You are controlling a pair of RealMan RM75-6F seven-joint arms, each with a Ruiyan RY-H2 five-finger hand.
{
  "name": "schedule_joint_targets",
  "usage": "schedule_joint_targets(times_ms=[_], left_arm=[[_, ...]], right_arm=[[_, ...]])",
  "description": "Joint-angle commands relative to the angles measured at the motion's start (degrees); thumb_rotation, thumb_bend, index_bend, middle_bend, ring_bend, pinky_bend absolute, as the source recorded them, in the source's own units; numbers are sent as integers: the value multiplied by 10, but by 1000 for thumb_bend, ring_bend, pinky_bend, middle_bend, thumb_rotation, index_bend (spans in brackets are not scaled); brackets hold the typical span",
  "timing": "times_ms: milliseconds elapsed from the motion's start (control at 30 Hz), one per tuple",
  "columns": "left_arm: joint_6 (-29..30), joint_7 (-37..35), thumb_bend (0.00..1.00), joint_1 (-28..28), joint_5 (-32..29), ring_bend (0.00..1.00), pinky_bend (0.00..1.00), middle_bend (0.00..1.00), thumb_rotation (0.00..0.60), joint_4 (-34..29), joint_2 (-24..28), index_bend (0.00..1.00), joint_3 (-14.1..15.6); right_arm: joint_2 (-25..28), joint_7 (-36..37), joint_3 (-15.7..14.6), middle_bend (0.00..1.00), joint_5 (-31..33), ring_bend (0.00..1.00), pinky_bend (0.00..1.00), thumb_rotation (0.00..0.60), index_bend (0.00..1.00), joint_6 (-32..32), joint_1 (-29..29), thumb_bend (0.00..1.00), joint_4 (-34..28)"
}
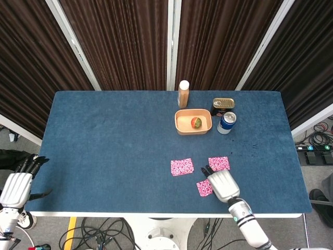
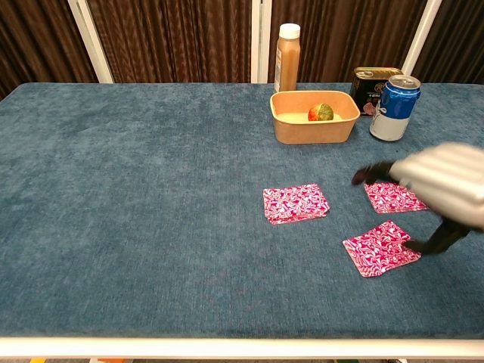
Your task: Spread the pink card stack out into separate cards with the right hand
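Three pink patterned cards lie apart on the blue table. One card (image 2: 296,203) is at the middle, another card (image 2: 395,197) lies to its right, and the third card (image 2: 381,248) lies nearer the front edge. In the head view the same cards show at the middle (image 1: 182,166), to the right (image 1: 219,163) and at the front (image 1: 204,188). My right hand (image 2: 446,185) hovers blurred above the two right cards, fingers extended and holding nothing; its thumb reaches down beside the front card's right corner. From the head camera, my right hand (image 1: 222,185) covers part of the front card.
A tan bowl (image 2: 314,125) with a fruit, a brown bottle (image 2: 287,57), a blue can (image 2: 395,107) and a tin (image 2: 370,87) stand at the back right. My left hand (image 1: 18,185) hangs off the table's left front corner, holding nothing.
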Motion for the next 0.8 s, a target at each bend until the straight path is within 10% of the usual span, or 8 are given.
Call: schedule_joint_targets(times_ms=[33, 233, 433, 800], left_arm=[[0, 2, 6, -1, 0, 23, 185, 150, 600, -2, 1, 176, 0], [2, 12, 6, -3, 3, 23, 185, 150, 600, -16, 7, 176, -2], [0, 26, 6, -5, 5, 23, 185, 150, 600, -31, 12, 176, -3], [7, 41, 6, -5, 3, 23, 185, 150, 600, -34, 12, 176, -7]], right_arm=[[80, 113, -13, 238, -110, 747, 835, 600, 202, 56, -34, 138, -15], [144, 268, -19, 271, -192, 671, 782, 600, 256, 159, -101, 130, 89], [181, 388, -20, 53, -174, 8, 17, 600, 33, 157, -138, 151, 170], [163, 382, 7, 0, -158, 0, 0, 600, 0, 161, -177, 190, 221]])
